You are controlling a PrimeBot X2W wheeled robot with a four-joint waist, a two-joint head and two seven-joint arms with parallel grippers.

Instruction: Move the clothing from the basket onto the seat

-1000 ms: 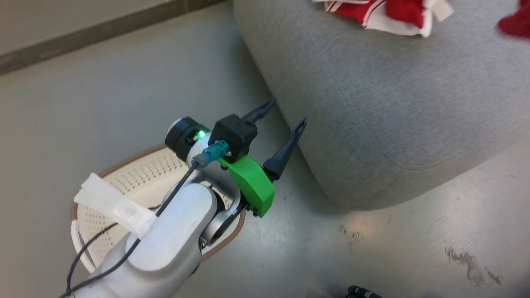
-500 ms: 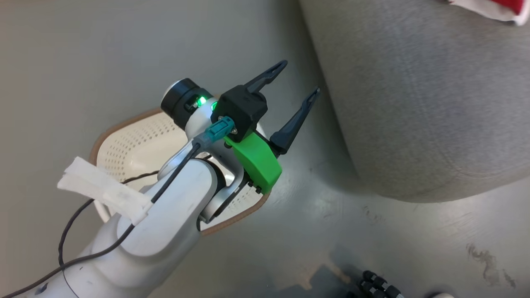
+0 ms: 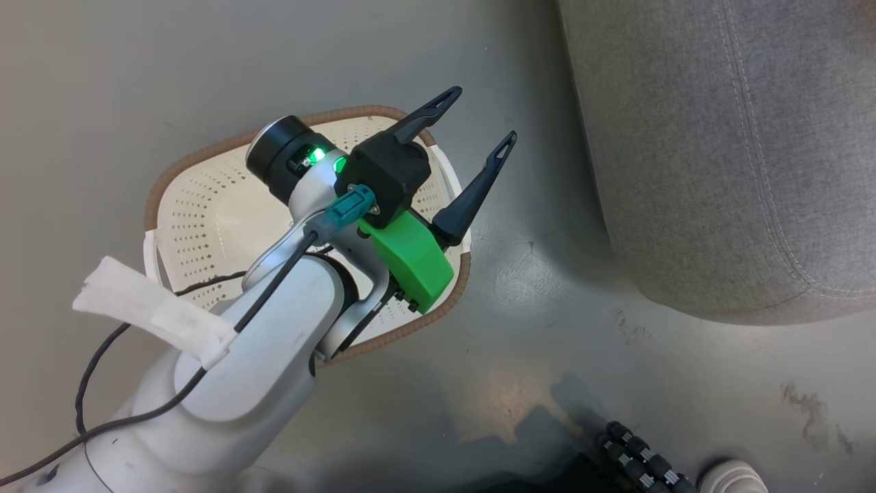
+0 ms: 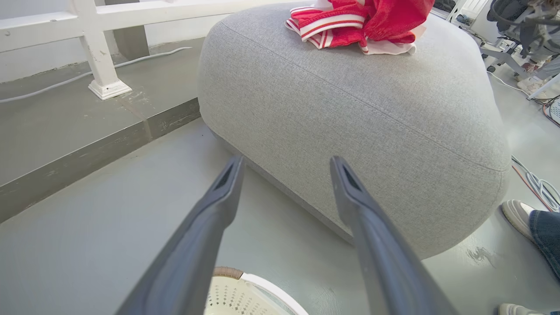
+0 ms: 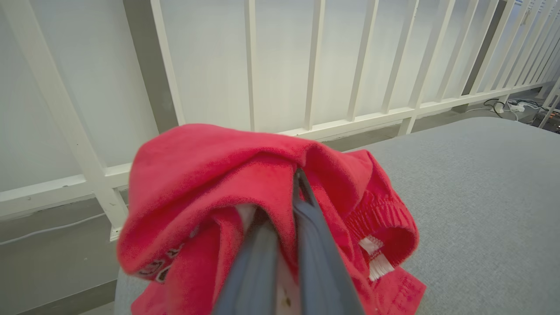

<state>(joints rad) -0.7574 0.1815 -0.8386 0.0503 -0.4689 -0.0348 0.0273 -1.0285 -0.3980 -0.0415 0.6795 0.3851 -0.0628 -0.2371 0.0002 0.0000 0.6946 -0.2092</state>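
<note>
Because one red garment [image 5: 245,188] is bunched over the right hand [image 5: 299,181], whose fingers are pressed together on its cloth, the clothing sits in two places. This piece hangs just above the seat [image 5: 481,197], and a red-and-white heap [image 4: 350,26] lies on the seat's top, toward twelve o'clock in the left wrist view. The held piece looks like the shorts, though the folds hide too much to be sure. Its gathered waistband sits at about four o'clock from the fingers, and no clear long axis shows, the cloth sagging toward seven o'clock. The heap's striped trim runs roughly nine to three.

To do this step well, the right hand would best lower until cloth rests on the cushion, well inside the rounded edge. It should then part its fingers and lift straight away so nothing snags.

The left hand [image 3: 482,115] hovers above the basket [image 3: 198,226], fingers spread wide and holding nothing. The basket's uncovered part looks emptied, and the seat lies at two o'clock from it.
</note>
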